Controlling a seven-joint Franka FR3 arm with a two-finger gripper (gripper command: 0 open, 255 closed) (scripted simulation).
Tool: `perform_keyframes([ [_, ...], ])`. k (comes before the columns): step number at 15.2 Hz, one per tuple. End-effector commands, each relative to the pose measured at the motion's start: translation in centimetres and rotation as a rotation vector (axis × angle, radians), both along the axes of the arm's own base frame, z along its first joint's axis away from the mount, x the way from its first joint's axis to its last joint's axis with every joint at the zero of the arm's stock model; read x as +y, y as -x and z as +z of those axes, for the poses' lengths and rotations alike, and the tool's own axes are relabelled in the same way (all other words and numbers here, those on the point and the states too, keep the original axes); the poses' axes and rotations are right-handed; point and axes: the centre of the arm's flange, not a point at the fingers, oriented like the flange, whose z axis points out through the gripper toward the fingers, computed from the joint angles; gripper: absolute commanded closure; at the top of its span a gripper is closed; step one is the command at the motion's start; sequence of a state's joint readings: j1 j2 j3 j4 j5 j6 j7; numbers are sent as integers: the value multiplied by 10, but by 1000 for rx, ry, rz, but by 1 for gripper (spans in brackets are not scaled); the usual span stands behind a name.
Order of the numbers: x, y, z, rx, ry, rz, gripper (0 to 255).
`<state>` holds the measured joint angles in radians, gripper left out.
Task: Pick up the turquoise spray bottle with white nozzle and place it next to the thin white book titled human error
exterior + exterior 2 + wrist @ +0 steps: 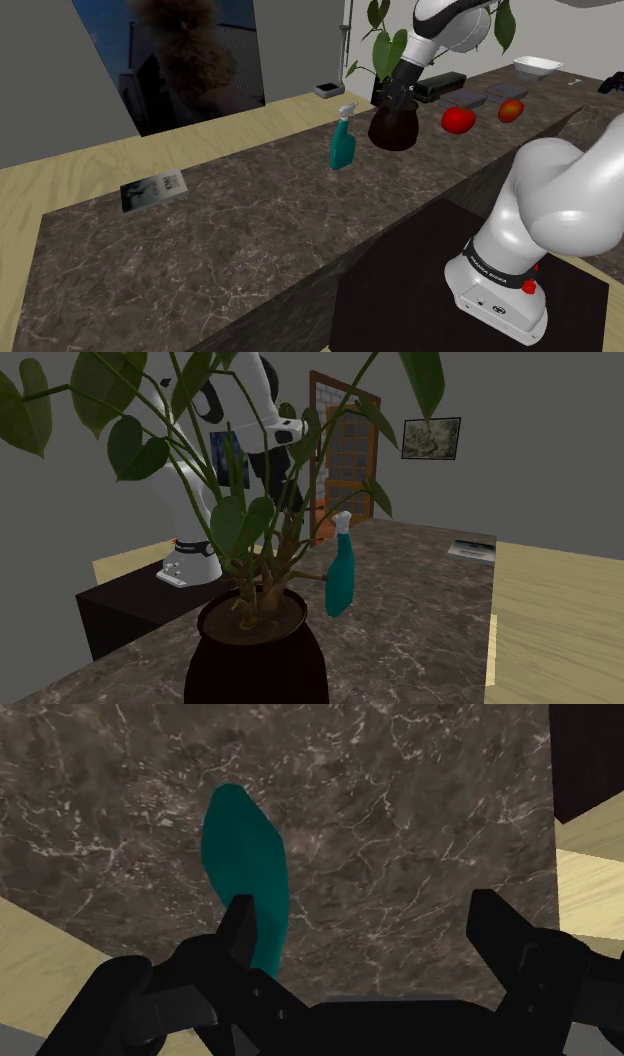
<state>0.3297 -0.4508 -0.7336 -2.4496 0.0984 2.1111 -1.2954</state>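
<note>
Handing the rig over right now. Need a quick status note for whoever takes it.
Hand: open, empty, above the dark marble counter.
Teal spray bottle: upright on the counter beside the potted plant. In the wrist view it sits by one finger, not between the two.
Book: flat on the counter toward the shoulder view's left, well apart from the bottle.
Done: nothing grasped yet.
Left: centre the hand on the bottle, grasp, carry, set it down next to the book.

The teal spray bottle (342,145) with a white nozzle is seen upright on the marbled surface (250,230), below the fingers (240,929), untouched. The thin pale book (153,190) is laid flat, well apart from them.
</note>
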Motion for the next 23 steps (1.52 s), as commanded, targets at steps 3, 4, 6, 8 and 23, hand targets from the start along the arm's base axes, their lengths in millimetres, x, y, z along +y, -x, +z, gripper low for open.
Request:
perform_keyframes([
  [3,-16,-41,-39,-71,-44,186,0],
  [4,-18,-52,-48,-87,-56,230,0],
  [6,-20,-74,-67,-119,-80,319,0],
  [8,-19,-97,-85,-151,-104,407,0],
  [23,3,-115,-129,-171,-119,461,0],
])
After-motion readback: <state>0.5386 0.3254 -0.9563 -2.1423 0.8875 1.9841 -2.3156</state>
